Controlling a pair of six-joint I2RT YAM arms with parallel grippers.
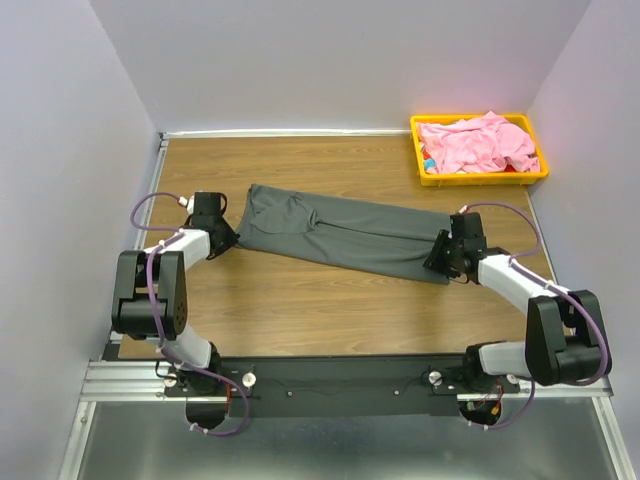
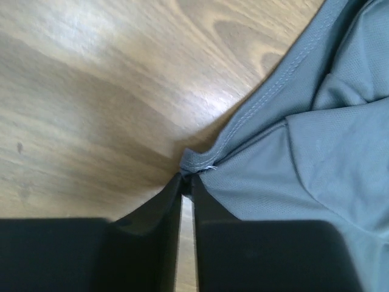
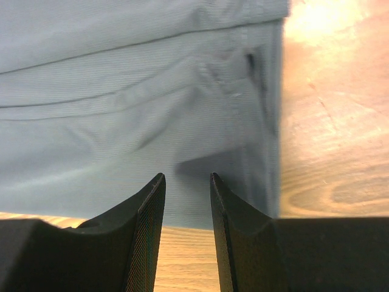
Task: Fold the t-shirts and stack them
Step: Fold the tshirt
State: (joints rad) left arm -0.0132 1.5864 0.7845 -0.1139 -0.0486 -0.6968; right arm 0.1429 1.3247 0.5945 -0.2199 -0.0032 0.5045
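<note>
Matt cloth, semi-gloss wood, hard plastic.
Dark charcoal grey cloth t-shirt (image 1: 340, 235): matt fine knit, stitched hem, creased. Brown wood-grain tabletop (image 1: 300, 300): smooth, semi-gloss w/ glare patches. Light pink cloth t-shirt (image 1: 475, 145): soft, crumpled. Yellow plastic tray (image 1: 480, 180): glossy. Right end effector (image 3: 187, 177): matt black plastic, fine-textured pads (image 3: 149, 225).

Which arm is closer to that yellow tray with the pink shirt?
Right. The right gripper is at the grey t-shirt's right end, on the near side of the yellow tray; the left gripper is at the shirt's opposite end.

Yellow tray (image 1: 480, 179) on wooden table (image 1: 300, 300), far right
</note>
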